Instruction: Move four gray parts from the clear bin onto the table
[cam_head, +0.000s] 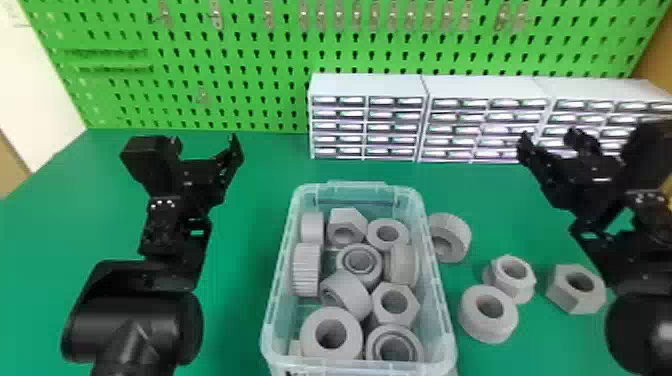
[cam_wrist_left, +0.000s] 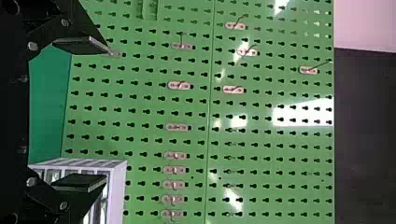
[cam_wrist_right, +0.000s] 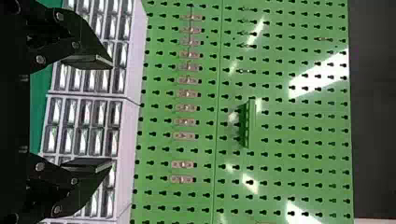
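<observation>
- four gray parts (cam_head: 487, 331) lay on the green tabletop (cam_head: 240, 300), right of the clear bin (cam_head: 355, 190), in the lower right of the frame.
- of these, a ridged one (cam_head: 456, 231) sat just beside the bin's right wall; whether it touched, i couldn't tell.
- a flanged nut (cam_head: 512, 284) stood between it and a hex nut (cam_head: 562, 294) farther right, with a thick ring close by at the nut's lower left.
- the bin, lower center, held a jumble of more gray pieces: a big ring (cam_head: 315, 345) near the front, a ribbed cylinder (cam_head: 306, 270) along the left wall, another hex nut (cam_head: 377, 305) toward the right.
- the left gripper (cam_head: 205, 142) was at the left, above the tabletop, fingers spread apart.
- the right gripper (cam_head: 550, 136) was at the right, its fingers apart too.
- white drawer cabinets (cam_head: 367, 84) stood at upper right, before a green pegboard (cam_head: 250, 100).
</observation>
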